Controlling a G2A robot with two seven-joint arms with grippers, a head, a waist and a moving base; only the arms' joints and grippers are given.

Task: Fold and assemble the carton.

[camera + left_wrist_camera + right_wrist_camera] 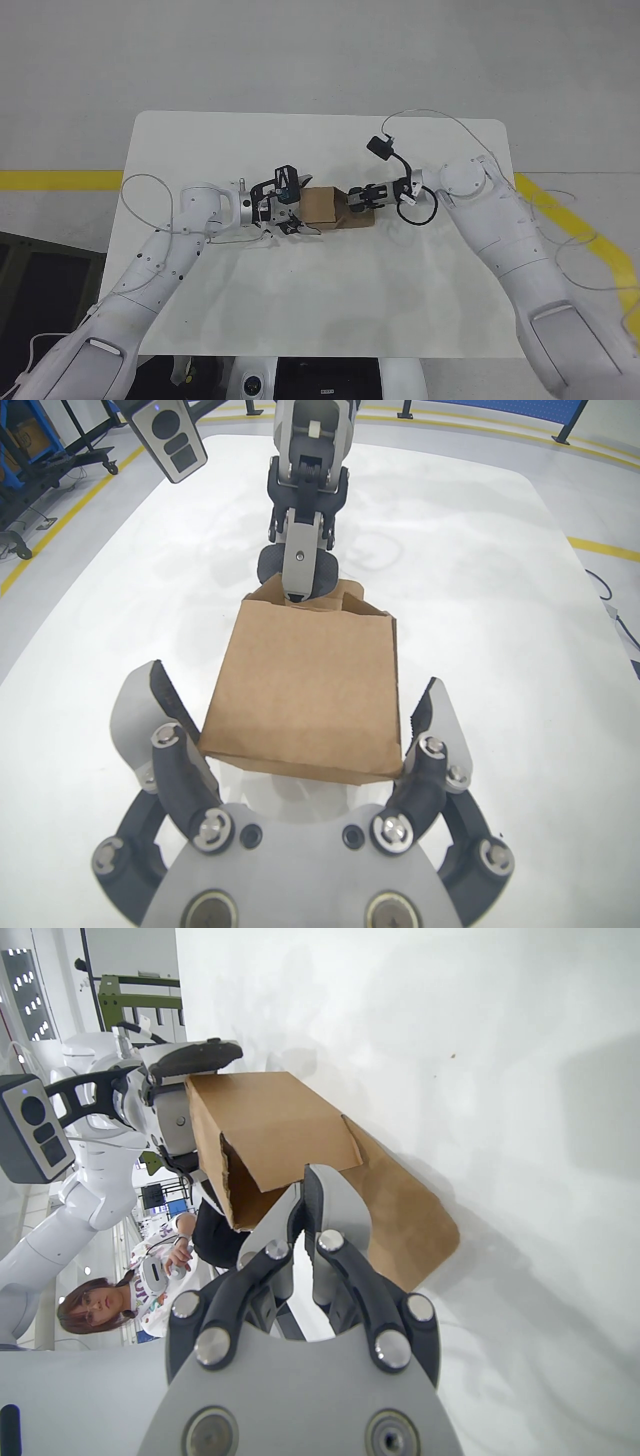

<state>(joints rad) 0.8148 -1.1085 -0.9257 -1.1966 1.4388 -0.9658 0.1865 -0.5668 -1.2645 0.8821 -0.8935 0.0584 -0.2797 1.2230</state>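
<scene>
We brace the carton (320,205) mid-frame between the left gripper's (295,675) wide fingers (135,710) so the right gripper (303,1193), fingers (332,1200) nearly shut, can tuck the open end.

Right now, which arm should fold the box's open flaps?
Right, I think. The right gripper, shut, is at the open, flapped end of the carton; the left gripper sits open around the opposite end.

The carton (320,206) is up above the tabletop (330,300). The left hand (290,212) is at the carton's left end, the right hand (355,198) at its right.
</scene>
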